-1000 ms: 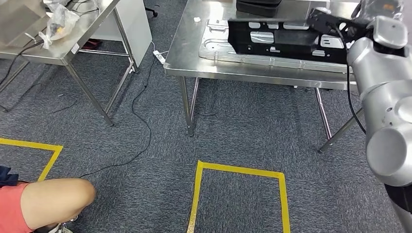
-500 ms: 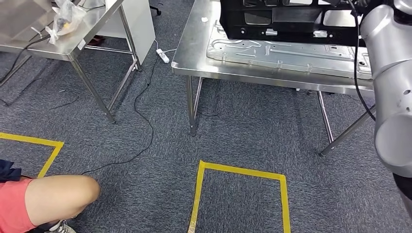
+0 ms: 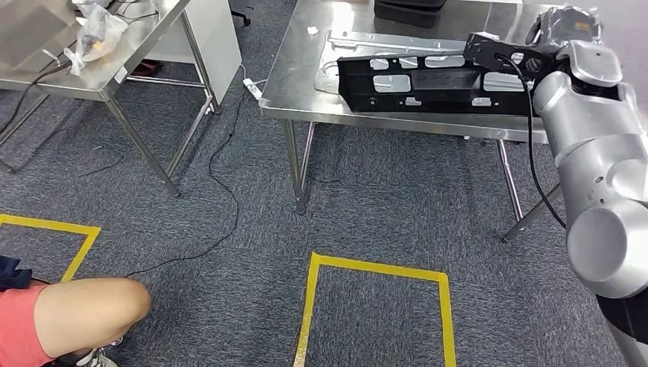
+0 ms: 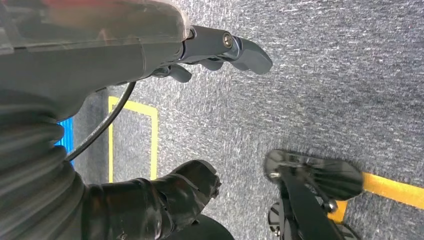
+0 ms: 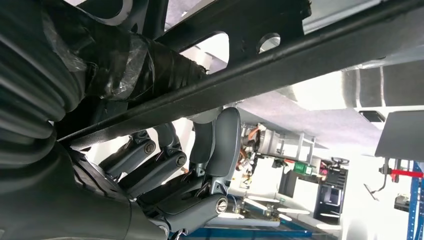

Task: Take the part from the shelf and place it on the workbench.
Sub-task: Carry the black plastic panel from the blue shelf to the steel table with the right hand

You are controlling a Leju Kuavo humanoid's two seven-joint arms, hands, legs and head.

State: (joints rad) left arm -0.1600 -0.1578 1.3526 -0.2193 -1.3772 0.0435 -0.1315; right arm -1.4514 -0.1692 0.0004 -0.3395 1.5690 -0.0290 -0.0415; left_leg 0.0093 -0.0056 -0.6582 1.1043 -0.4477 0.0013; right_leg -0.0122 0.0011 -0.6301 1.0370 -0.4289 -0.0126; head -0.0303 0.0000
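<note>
Right hand [image 3: 489, 52], fingers closed around one end of the long black part [image 3: 416, 80], holds it lengthwise just over the bench [image 3: 294, 84] at upper right; left hand [image 4: 150, 55] hangs open, holding nothing.

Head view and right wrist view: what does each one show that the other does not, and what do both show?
Head view alone: a silver stamped panel lying on the workbench, yellow floor tape, a person's knee.
Right wrist view alone: the right hand from close behind, its fingers curled under the part's edge.
Both: the black part, held by that hand, and the steel workbench.
</note>
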